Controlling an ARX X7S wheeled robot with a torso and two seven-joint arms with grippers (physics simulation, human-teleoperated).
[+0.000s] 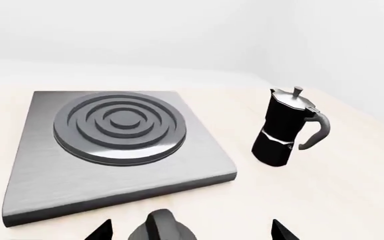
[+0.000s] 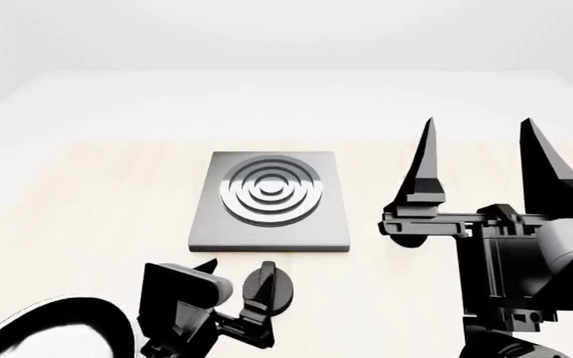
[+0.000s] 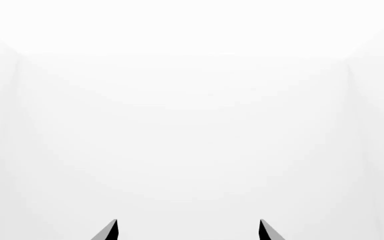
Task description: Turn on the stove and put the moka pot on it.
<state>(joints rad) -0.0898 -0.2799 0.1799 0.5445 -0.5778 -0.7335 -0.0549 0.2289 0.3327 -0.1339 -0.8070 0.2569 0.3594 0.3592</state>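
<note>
The right gripper (image 2: 476, 142) stands raised, jaws wide apart and empty. The left gripper (image 2: 236, 287), also spread and empty, straddles the knob (image 1: 160, 227). On the desk (image 2: 87, 209) lies the stove (image 1: 112, 150), the moka pot (image 1: 285, 127) upright just beside it.

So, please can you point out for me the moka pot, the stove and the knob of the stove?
moka pot (image 1: 282, 131): left wrist view, on its black faceted body.
stove (image 2: 269, 192): head view, on the raised burner rings in the plate's centre.
knob (image 1: 161, 227): left wrist view, on its raised black grip.
</note>
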